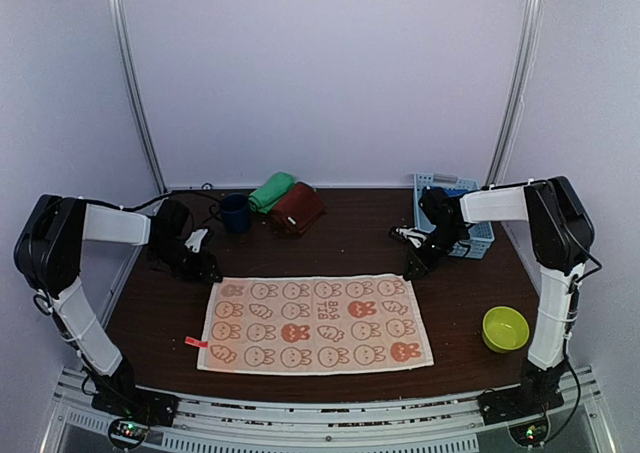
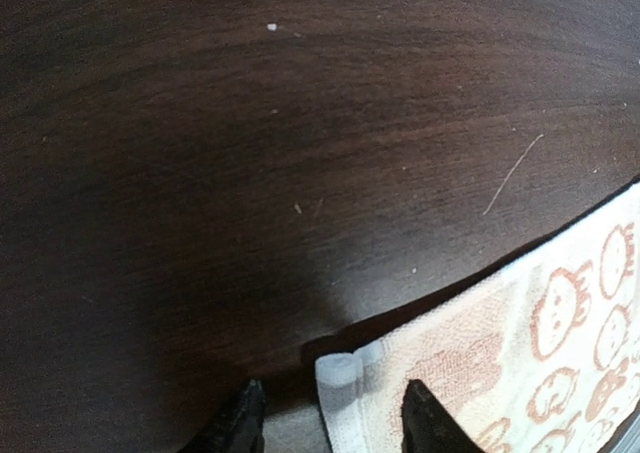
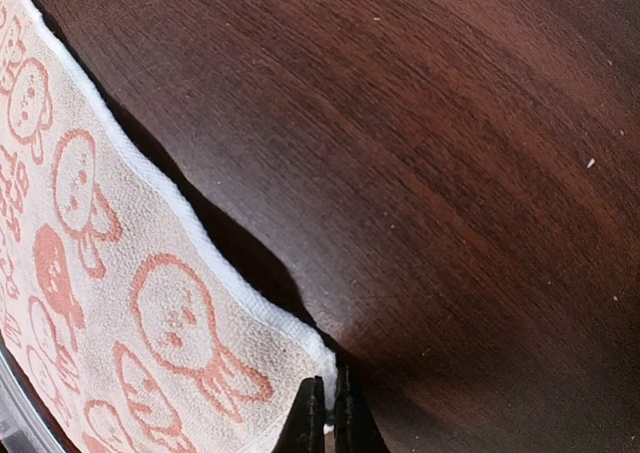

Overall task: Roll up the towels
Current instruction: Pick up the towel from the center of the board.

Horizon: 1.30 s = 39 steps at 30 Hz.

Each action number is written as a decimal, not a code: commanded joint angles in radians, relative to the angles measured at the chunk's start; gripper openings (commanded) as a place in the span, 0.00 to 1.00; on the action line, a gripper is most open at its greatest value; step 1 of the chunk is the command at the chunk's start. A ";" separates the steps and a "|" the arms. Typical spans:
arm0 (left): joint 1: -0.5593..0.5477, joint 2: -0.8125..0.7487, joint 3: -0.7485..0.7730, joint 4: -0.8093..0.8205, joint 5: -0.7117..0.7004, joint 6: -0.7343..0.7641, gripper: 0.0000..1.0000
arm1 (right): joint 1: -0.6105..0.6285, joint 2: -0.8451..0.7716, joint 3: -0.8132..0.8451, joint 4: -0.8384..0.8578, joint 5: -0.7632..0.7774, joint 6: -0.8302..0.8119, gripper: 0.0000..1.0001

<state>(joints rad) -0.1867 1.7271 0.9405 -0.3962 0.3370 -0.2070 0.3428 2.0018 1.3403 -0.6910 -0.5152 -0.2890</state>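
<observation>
A printed towel lies flat across the front middle of the dark table, with a bare strip of wood open behind it from side to side. Along the back, a mug, a green towel and a maroon towel cluster close together left of centre, and a basket fills the back right corner. A yellow-green bowl stands alone at the front right, well apart from the printed towel.

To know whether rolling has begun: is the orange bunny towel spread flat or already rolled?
Spread flat: the bunny towel lies as one full rectangle on the table, every bunny row showing, no rolled edge.
</observation>
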 commanded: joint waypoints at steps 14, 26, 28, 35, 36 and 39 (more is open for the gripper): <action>-0.041 0.058 -0.009 0.059 -0.022 -0.015 0.34 | 0.007 -0.004 0.007 0.018 0.014 -0.005 0.03; -0.091 0.030 -0.002 0.034 -0.147 -0.044 0.05 | 0.005 -0.026 0.000 0.032 0.051 -0.002 0.01; -0.091 -0.002 -0.001 0.043 -0.147 -0.049 0.01 | 0.004 -0.047 -0.004 0.044 0.067 -0.002 0.00; -0.091 -0.125 0.023 0.062 -0.112 -0.046 0.00 | 0.001 -0.163 -0.004 0.073 0.122 -0.016 0.00; -0.090 -0.139 0.028 0.060 -0.108 -0.047 0.00 | 0.001 -0.180 -0.003 0.076 0.124 -0.016 0.00; -0.091 -0.171 0.049 0.048 -0.111 -0.048 0.00 | -0.001 -0.209 0.003 0.078 0.128 -0.022 0.00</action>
<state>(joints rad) -0.2752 1.6085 0.9443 -0.3454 0.2218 -0.2462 0.3428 1.8587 1.3380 -0.6426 -0.4313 -0.2924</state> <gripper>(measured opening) 0.023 0.031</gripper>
